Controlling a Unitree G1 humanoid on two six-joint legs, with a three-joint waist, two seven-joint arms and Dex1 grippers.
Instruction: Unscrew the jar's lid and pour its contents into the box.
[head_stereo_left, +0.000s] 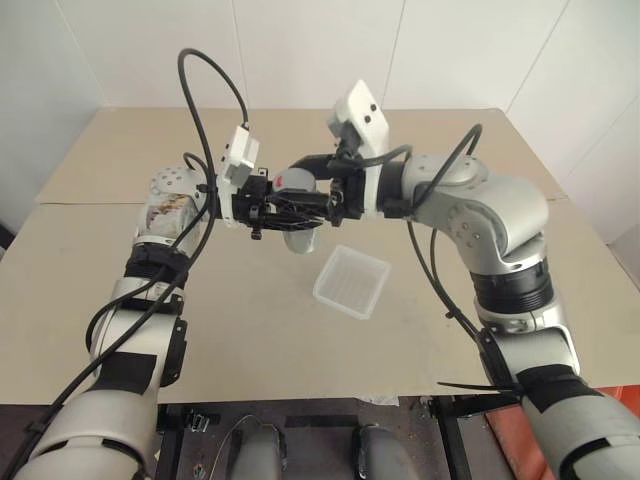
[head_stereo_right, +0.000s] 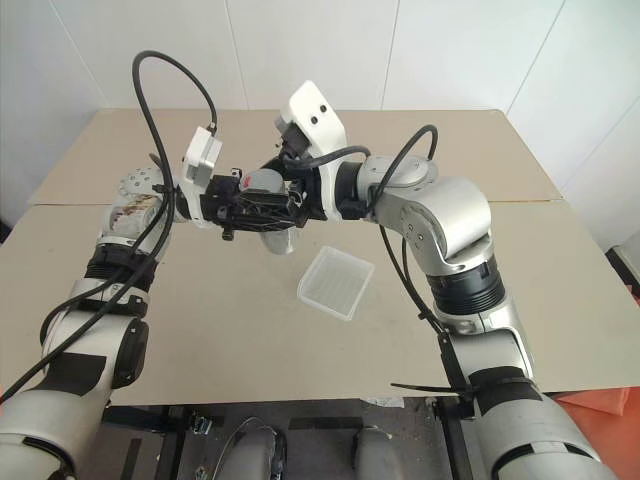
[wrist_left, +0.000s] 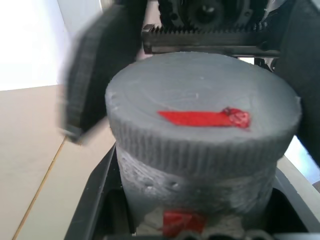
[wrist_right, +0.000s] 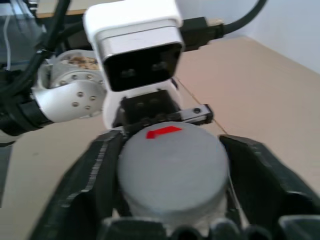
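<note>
Left hand (head_stereo_left: 285, 212) level, clenched on jar (head_stereo_left: 300, 238); right hand (wrist_right: 167, 165) facing it, closing round lid (wrist_right: 172, 160); both above table (head_stereo_left: 250, 330).

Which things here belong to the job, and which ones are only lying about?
Job: jar, lid, box, left gripper holding the jar, right gripper closing on the lid.
Lying about: nothing besides the table.

A beige table (head_stereo_left: 150, 300) made of joined boards stands against plain white panelled walls (head_stereo_left: 300, 50).
</note>
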